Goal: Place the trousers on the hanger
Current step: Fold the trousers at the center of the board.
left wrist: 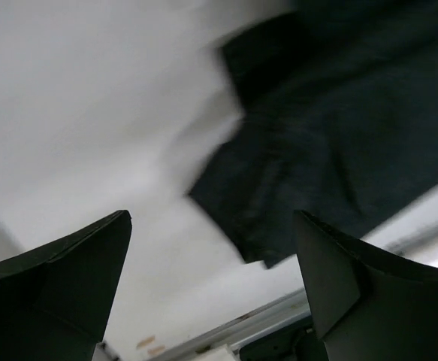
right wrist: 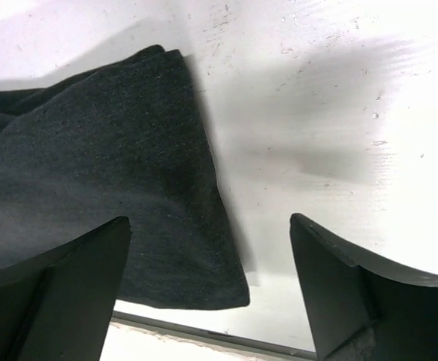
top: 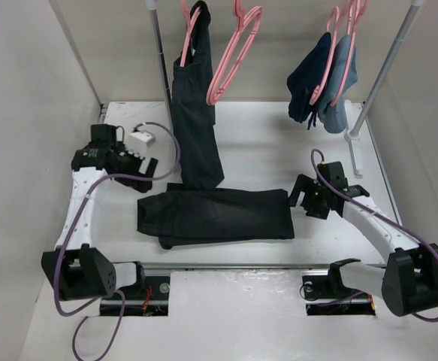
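At the left side of the desk [top: 264, 147], the left hand [top: 145, 165] is wide apart and holds nothing. Its 2 dark fingers [left wrist: 68, 278] show in the left wrist view, which is blurry, with white desk between them. Just past them lies the left end of the trousers [top: 219, 214]. From above, this hand is near that end but not touching it.

At the right side, the right hand [top: 300, 194] is wide apart too, and nothing is in it. In the right wrist view, the right end of the trousers lies under the finger [right wrist: 61, 286] at the left of that view. The cloth stops in the gap, and there is scratched white desk under the other finger. From above, this hand sits just beside the right end. I cannot tell if it touches the cloth.

The trousers are black. They lie flat across the middle of the desk, folded long, running from left to right between the 2 hands.

Behind them, a second dark pair [top: 196, 128] hangs from a pink hanger on the rail. Its bottom comes down to the desk at the back edge of the trousers. Just to the right hangs the hanger [top: 234, 59], pink and bare. Farther right, more pink hangers hold a navy garment [top: 309, 83] and a lighter blue garment [top: 340, 94]. A small white box [top: 142, 138] is part of the left hand. A purple cable [top: 72, 226] runs along the left arm.
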